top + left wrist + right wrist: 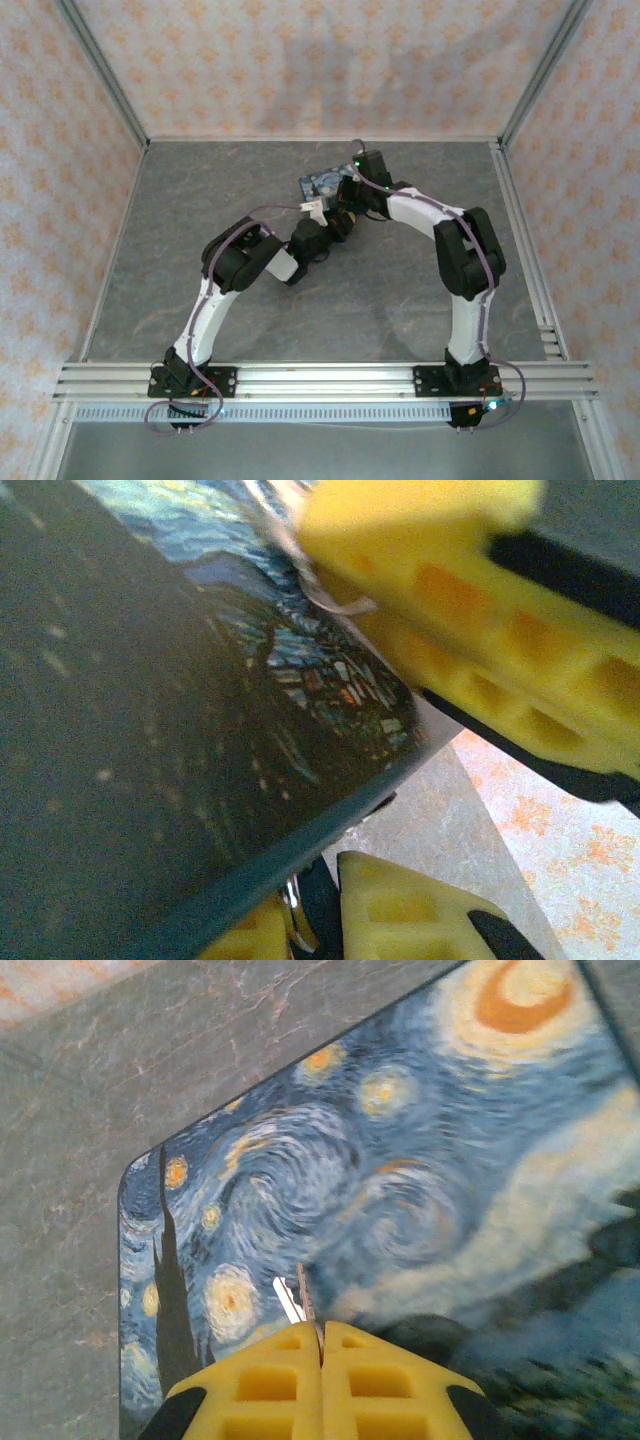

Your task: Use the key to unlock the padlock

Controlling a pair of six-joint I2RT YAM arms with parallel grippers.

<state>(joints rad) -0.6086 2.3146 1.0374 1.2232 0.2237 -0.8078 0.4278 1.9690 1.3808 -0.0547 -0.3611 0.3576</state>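
Pinching the key (292,1302) by its end above the tin (420,1160), the fully closed right gripper (320,1345) could let it twist or drop on contact; the left gripper (300,912) sits narrowly parted by the tin's edge, its hold unclear.

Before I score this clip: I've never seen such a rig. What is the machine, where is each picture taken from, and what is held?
Two jointed robot arms stand bolted at the near edge of the table. The wide picture looks down from above and behind them; the other two come from a camera on each wrist. On it lies a starry-print tin. The right tool, yellow-fingered, is shut on a thin silvery key over the tin. The left tool sits at the tin's edge; whether it grips anything is unclear.
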